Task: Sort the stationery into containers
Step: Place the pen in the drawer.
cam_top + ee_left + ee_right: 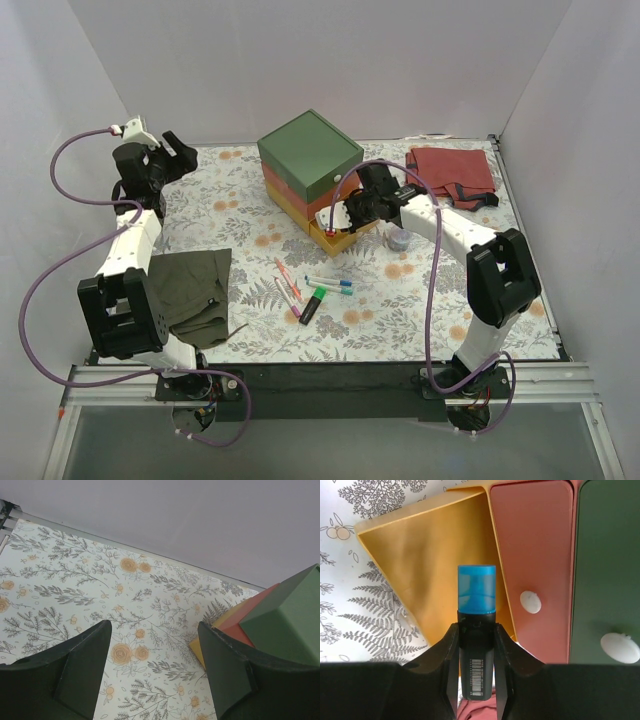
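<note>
The stacked drawers (308,152) stand at the back middle: green on top, red (532,545) in the middle, and the yellow bottom drawer (427,560) pulled open. My right gripper (476,628) is shut on a chunky black highlighter with a blue cap (476,592) and holds it over the open yellow drawer. On the table lie a red pen (282,271), a pink pen (291,298), white pens (330,283), a black highlighter with a green cap (312,305) and a small round grey piece (399,240). My left gripper (152,665) is open and empty, raised at the back left.
An olive cloth (197,288) lies at the front left and a red cloth (452,174) at the back right. White walls enclose the table. Purple cables run along both arms. The red and green drawers are shut, their white knobs (530,601) facing my right gripper.
</note>
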Motion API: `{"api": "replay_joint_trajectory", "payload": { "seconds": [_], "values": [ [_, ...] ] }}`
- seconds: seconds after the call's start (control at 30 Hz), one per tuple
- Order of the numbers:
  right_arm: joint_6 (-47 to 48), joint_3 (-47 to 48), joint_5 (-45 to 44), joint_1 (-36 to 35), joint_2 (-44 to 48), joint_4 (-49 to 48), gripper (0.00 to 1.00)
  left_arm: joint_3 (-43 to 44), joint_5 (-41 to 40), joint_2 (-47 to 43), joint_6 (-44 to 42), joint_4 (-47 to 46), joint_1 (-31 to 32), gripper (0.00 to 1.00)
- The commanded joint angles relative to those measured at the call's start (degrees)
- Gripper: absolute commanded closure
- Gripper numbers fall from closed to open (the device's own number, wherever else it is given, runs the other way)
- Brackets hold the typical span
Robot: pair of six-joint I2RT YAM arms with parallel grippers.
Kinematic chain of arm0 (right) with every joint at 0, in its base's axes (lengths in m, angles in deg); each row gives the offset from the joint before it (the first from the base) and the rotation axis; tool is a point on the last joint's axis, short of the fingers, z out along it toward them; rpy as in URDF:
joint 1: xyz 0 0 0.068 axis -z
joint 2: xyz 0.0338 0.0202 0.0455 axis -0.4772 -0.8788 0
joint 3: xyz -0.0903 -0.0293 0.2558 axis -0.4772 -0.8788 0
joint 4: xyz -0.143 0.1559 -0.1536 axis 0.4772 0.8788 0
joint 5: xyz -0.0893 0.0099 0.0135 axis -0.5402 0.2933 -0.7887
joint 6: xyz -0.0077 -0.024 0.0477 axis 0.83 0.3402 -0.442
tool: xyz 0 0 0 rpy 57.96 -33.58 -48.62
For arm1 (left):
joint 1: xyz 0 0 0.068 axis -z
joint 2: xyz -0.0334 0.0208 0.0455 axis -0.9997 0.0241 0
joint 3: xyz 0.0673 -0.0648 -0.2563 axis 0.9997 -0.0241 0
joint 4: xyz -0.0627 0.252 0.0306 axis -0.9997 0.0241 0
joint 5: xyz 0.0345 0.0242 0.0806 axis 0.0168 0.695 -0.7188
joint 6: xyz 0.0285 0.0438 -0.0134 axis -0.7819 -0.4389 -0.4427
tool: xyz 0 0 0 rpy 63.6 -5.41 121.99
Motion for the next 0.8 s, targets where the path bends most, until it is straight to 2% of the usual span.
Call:
{"api": "replay_joint_trajectory", "payload": {
  "seconds": [0.0, 0.03, 0.07, 0.1, 0.27, 0.37, 0.47, 0.5, 0.53, 0.57, 0.63, 0.67, 0.77],
  "values": [
    [5.22, 1.87, -0.44, -0.06, 0.16, 0.09, 0.69, -0.89, -0.04, -2.45, 0.44, -0.68, -0.14, 0.30],
    [4.96, 1.61, -0.79, -0.14, 0.25, 0.00, 0.65, -0.80, -0.04, -2.45, 0.44, -0.77, -0.14, 0.30],
    [4.69, 1.61, -1.31, -0.06, 0.60, 0.09, 0.56, -0.72, -0.13, -2.37, 0.53, -0.86, -0.31, 0.30],
    [3.30, 1.61, -1.84, 0.03, 0.86, 0.00, 0.52, -0.71, -0.13, -2.28, 0.44, -0.95, -0.40, 0.30],
    [-2.68, 1.96, -1.15, 1.00, 3.84, 0.18, 0.47, -0.63, -0.04, -2.01, 0.62, -1.21, -1.02, 0.30],
    [-10.14, 3.62, 3.32, 2.05, 6.91, 2.45, 0.46, -0.36, -0.13, -2.36, 0.62, -0.86, -1.11, 0.30],
    [-13.85, 6.96, 13.77, 2.32, 8.85, 13.68, 0.47, 0.08, -0.57, -2.72, 0.62, 0.46, -1.02, 0.30],
    [-12.81, 8.88, 20.06, 2.14, 9.03, 17.89, 0.45, 0.08, -0.66, -2.80, 0.62, 1.24, -1.02, 0.30],
    [-7.67, 9.95, 22.74, 1.27, 8.95, 26.98, 0.41, -0.01, -0.66, -3.07, 0.27, 1.60, -1.02, 0.30],
    [-4.74, 10.83, 24.42, 0.39, 7.99, 31.42, 0.41, -0.01, -0.40, -3.16, 0.01, 1.78, -1.02, 0.30],
    [-2.79, 10.14, 24.79, -2.50, 6.93, 35.75, 0.41, -0.54, -0.40, -3.77, -1.39, 2.39, -0.93, 0.30],
    [2.27, 9.78, 24.79, -2.95, 5.71, 36.91, 0.41, -0.71, -0.40, -3.95, -1.92, 2.57, -1.02, 0.30],
    [7.84, 8.64, 23.82, -4.53, 2.64, 38.41, 0.44, -1.50, -0.31, -5.08, -4.20, 3.01, -0.93, 0.30]
  ]
}}
